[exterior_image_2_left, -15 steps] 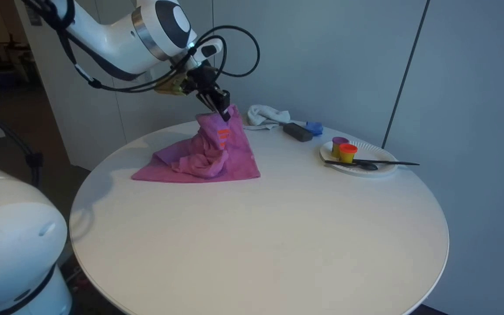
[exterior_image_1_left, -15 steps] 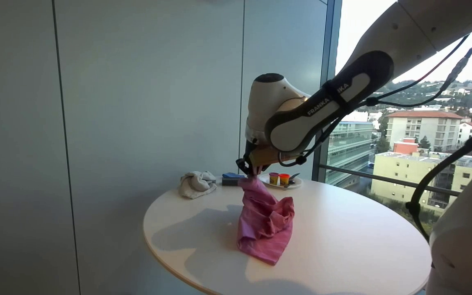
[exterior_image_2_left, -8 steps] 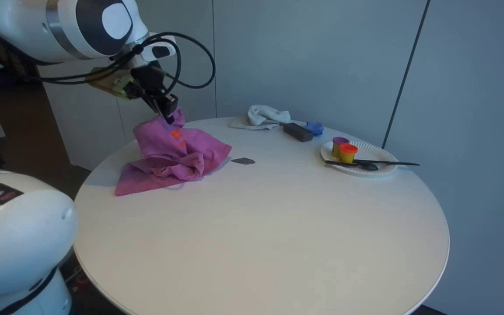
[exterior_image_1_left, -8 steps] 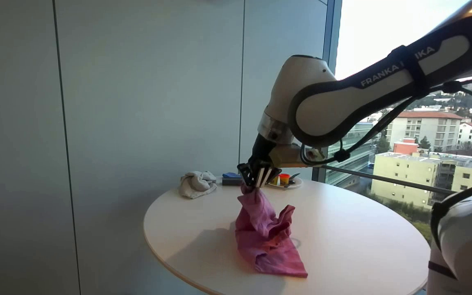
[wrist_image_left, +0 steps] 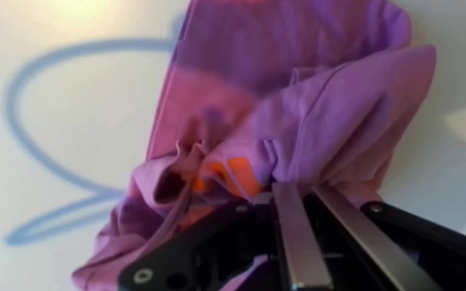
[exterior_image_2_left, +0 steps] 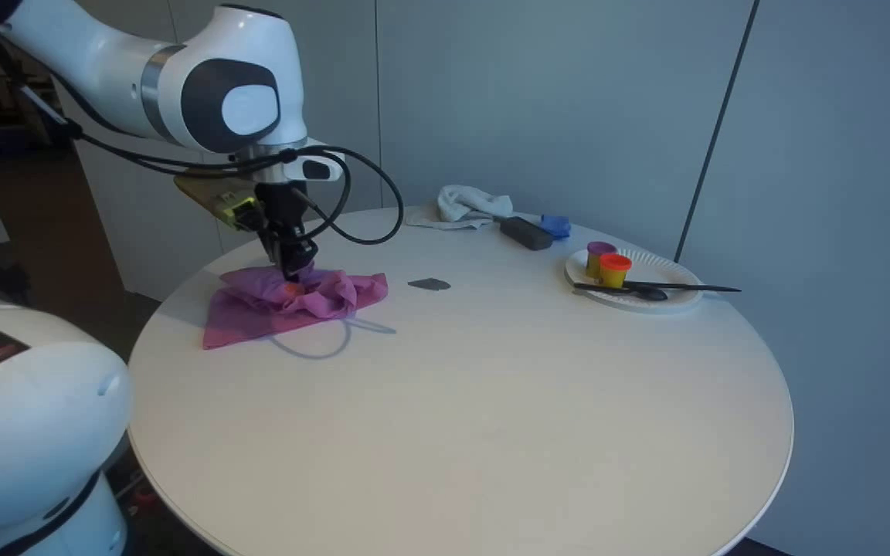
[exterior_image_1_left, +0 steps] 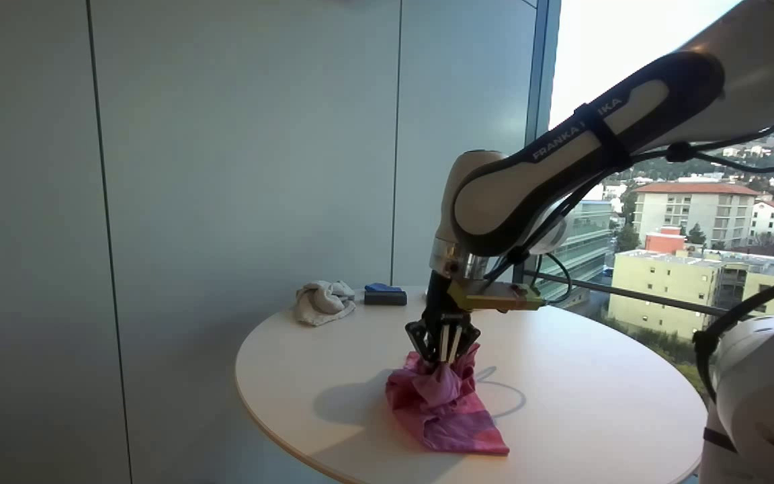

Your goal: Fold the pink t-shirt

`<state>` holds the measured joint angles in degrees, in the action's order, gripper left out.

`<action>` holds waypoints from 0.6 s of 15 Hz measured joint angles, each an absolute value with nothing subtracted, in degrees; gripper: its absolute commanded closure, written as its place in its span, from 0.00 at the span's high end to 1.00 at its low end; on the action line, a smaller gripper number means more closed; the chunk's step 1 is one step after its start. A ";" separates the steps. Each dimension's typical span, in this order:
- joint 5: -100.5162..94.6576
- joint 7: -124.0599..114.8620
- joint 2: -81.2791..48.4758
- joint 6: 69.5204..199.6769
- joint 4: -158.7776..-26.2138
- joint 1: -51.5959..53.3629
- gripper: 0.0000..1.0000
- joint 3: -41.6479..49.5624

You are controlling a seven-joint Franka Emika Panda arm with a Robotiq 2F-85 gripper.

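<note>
The pink t-shirt (exterior_image_1_left: 461, 430) lies crumpled in a low heap on the round white table in both exterior views (exterior_image_2_left: 244, 318). A flat corner points toward the robot base. In the wrist view the t-shirt (wrist_image_left: 346, 97) shows folds and an orange print. My gripper (exterior_image_1_left: 443, 361) points straight down into the heap, low over the table; it also shows in an exterior view (exterior_image_2_left: 294, 270). In the wrist view the gripper's fingers (wrist_image_left: 303, 186) are close together, with bunched cloth gathered between the tips. The very fingertips are hidden in the cloth.
A grey-white cloth (exterior_image_2_left: 472, 205), a dark eraser-like block (exterior_image_2_left: 526, 233) and a blue crumpled item (exterior_image_2_left: 555, 225) lie at the table's far edge. A paper plate (exterior_image_2_left: 669, 270) holds small tubs (exterior_image_2_left: 615, 272) and black utensils. A flat grey piece (exterior_image_2_left: 429, 284) lies near the t-shirt.
My gripper has moved toward the robot base with the t-shirt, then down. The raised cloth has sunk into a heap, and the grey piece beside it has come into view.
</note>
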<state>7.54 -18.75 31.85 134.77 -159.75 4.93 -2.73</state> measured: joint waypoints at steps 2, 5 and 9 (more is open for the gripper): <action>7.43 -20.08 27.40 133.73 -158.51 2.43 0.10 -3.94; 7.42 -22.82 24.15 128.36 -154.63 1.17 0.36 -4.33; 5.10 -29.94 21.58 122.41 -151.37 -1.32 0.62 -5.17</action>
